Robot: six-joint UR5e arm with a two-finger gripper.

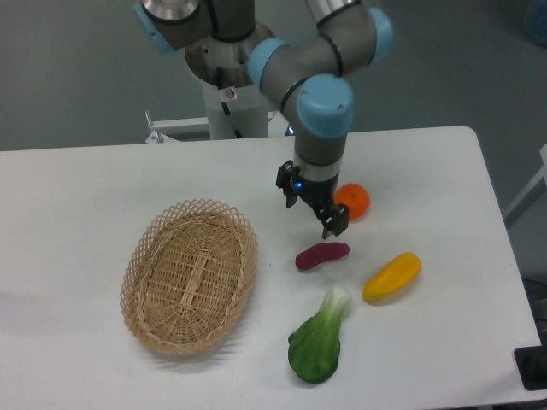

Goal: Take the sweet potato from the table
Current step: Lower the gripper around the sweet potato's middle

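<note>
The sweet potato [321, 255] is a small purple-magenta curved piece lying on the white table [85, 196], right of centre. My gripper [311, 217] hangs just above and slightly behind it, fingers pointing down, open, with nothing between them. One fingertip [332, 229] is close over the potato's right end; the other [291, 202] is up and to the left.
A round orange [355, 201] sits just right of the gripper. A yellow-orange oblong vegetable [391, 277] lies to the lower right, a green bok choy [318, 337] below the potato. A wicker basket [190, 275] stands at the left. The arm's base [231, 77] is at the back.
</note>
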